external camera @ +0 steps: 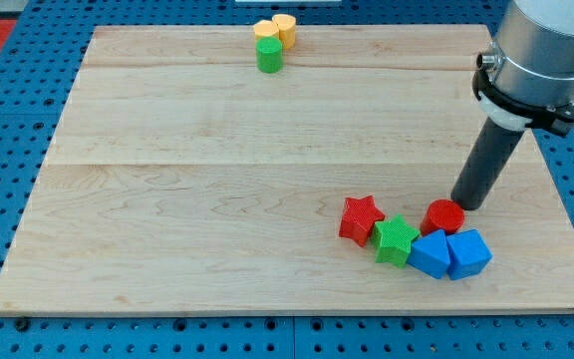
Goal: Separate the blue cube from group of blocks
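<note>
The blue cube (469, 253) sits at the view's lower right, at the right end of a tight group. Touching its left side is a second blue block (430, 255), shape unclear. A red cylinder (443, 215) sits just above them, a green star (396, 240) is to their left, and a red star (361, 218) is at the group's left end. My tip (467, 203) stands just right of the red cylinder and above the blue cube, close to both.
At the view's top centre stand two yellow blocks (275, 28) and a green cylinder (269, 55) just below them. The wooden board (217, 199) ends close to the right of the blue cube, with blue pegboard around it.
</note>
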Tool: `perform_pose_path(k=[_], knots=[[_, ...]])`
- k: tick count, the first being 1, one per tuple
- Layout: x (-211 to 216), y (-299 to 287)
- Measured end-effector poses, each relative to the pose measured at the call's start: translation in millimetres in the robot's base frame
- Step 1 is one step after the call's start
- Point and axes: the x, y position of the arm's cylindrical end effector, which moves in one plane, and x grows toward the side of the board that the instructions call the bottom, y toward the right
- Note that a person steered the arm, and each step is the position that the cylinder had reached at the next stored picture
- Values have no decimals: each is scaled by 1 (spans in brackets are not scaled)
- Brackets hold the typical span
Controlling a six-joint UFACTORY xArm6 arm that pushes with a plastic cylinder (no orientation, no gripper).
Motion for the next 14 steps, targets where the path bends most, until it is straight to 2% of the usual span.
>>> perform_pose_path(k=[5,6,7,8,10,11,12,13,14], knots=[[-5,26],[3,56],[38,79],[72,69],[73,-12],[73,-25],[79,-15],[106,-11],[97,-59]])
